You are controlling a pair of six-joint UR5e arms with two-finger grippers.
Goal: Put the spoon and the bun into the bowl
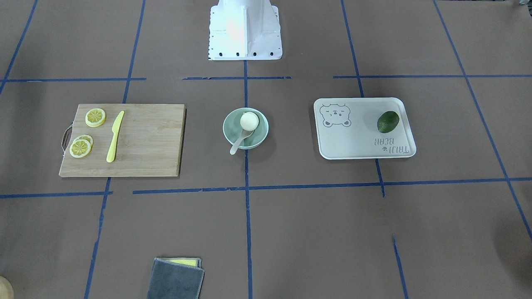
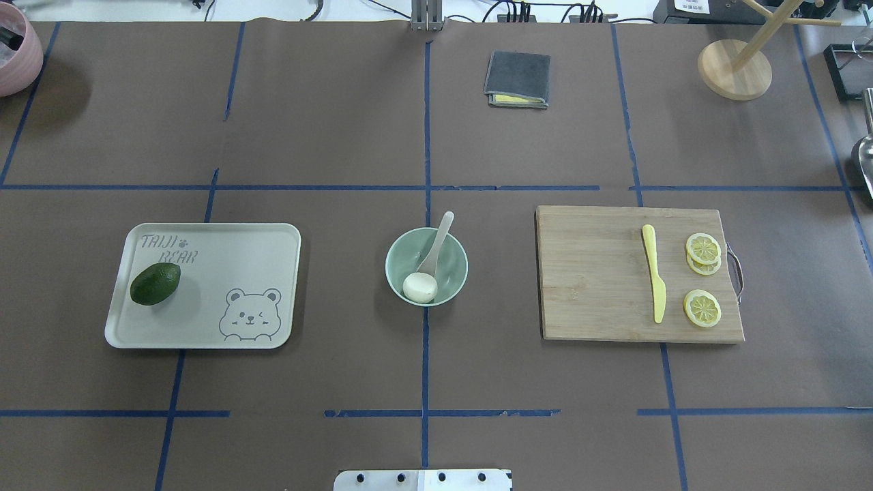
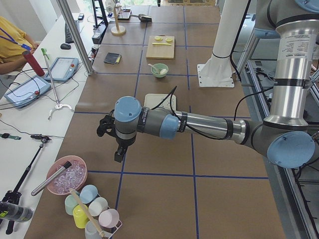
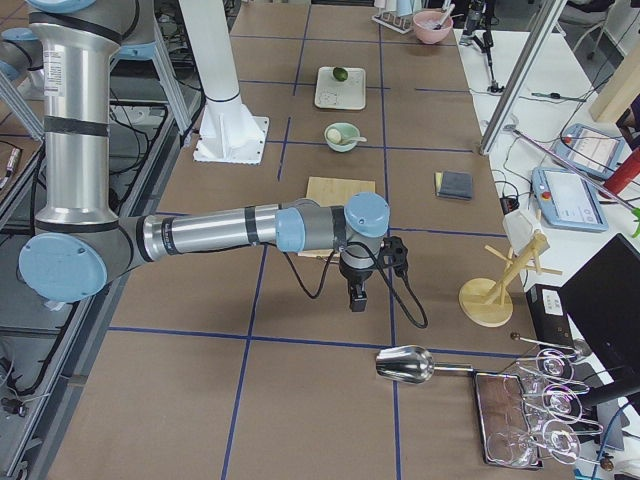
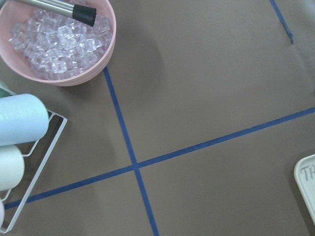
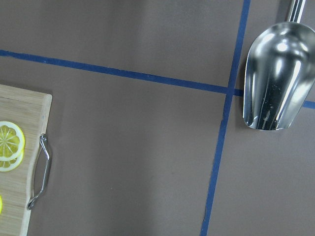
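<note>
step: done, I think | bun (image 2: 420,288) and spoon (image 2: 436,245) sat in bowl (image 2: 457,269) | my left gripper (image 3: 119,155) and right gripper (image 4: 357,298) hung far away; I could not tell if open | next: nothing to grab

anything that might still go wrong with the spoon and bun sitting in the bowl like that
The spoon leans with its handle overhanging the bowl rim on the side away from the robot, so a bump might lever it out. The bun seems to rest against the spoon's scoop end, so a shifting spoon may roll it.
</note>
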